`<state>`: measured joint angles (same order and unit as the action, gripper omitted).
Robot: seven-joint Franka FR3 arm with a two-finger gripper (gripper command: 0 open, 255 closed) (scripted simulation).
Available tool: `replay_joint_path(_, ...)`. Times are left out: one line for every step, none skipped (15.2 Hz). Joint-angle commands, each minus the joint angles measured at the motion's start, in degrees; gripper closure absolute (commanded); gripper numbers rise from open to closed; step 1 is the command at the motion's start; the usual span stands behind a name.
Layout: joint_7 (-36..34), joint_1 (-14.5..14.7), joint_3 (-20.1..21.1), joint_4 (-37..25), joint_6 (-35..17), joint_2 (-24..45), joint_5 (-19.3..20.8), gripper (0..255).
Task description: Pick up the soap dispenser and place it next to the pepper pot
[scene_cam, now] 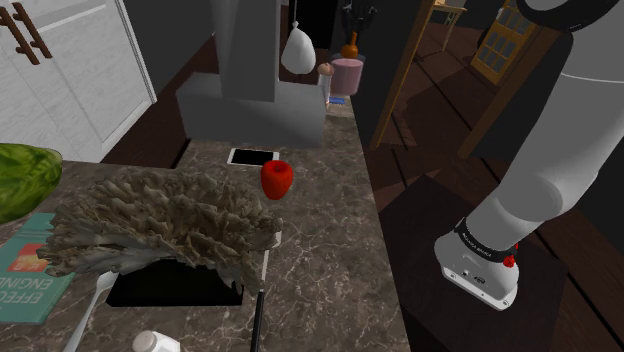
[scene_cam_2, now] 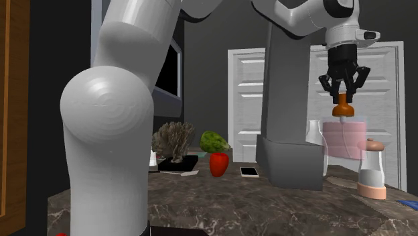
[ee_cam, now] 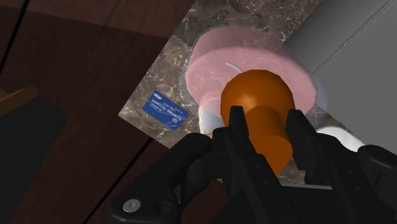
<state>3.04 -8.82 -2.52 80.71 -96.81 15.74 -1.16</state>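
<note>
The arm's base [scene_cam: 480, 265] stands beside the counter's [scene_cam: 330, 260] near end. From there the white links climb steeply, and the forearm runs high along the counter to its far end. There the wrist turns down and the gripper [scene_cam_2: 343, 94] points straight down.

Near the counter's near edge a grey-brown frilly clump [scene_cam: 160, 225] sits on a black tray [scene_cam: 175, 285]. A teal book [scene_cam: 30, 275] and a green melon [scene_cam: 20, 175] lie toward the shoulder view's left edge. Past the clump, around mid-counter, a red fruit [scene_cam: 277, 178] stands just beside a phone [scene_cam: 250, 157]. Behind them rises a grey block [scene_cam: 245, 100].

At the far end, past the block, is the soap dispenser [scene_cam_2: 343, 137], with a pale pink body and an orange pump. In the wrist view the black fingers [ee_cam: 236, 130] press against both sides of the pump's neck. I cannot tell whether its base touches the counter. The pepper pot [scene_cam_2: 372, 173] stands just beside it, and a blue card [ee_cam: 167, 108] lies near the far corner.
</note>
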Motion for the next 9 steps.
replay_joint_path(0.0, 0.0, 0.0, 1.9, -1.8, -0.1, 0.0, 255)
replay_joint_path(0.0, 0.0, 0.0, 2.7, -2.6, -0.2, 0.0, 255)
replay_joint_path(0.0, 0.0, 0.0, 3.6, -3.4, -0.3, 0.0, 255)
replay_joint_path(0.0, 0.0, 0.0, 4.4, -4.2, -0.3, 0.0, 255)
replay_joint_path(0.1, 0.0, 0.0, 5.2, -5.0, -0.3, 0.0, 255)
replay_joint_path(0.1, 0.0, 0.0, 6.0, -5.7, -0.3, 0.0, 255)
replay_joint_path(0.1, 0.0, 0.0, 6.7, -6.5, -0.3, 0.0, 255)
replay_joint_path(0.1, 0.1, 0.0, 7.5, -7.3, -0.3, 0.0, 255)
replay_joint_path(0.1, 0.1, 0.0, 8.2, -8.0, -0.3, 0.0, 255)
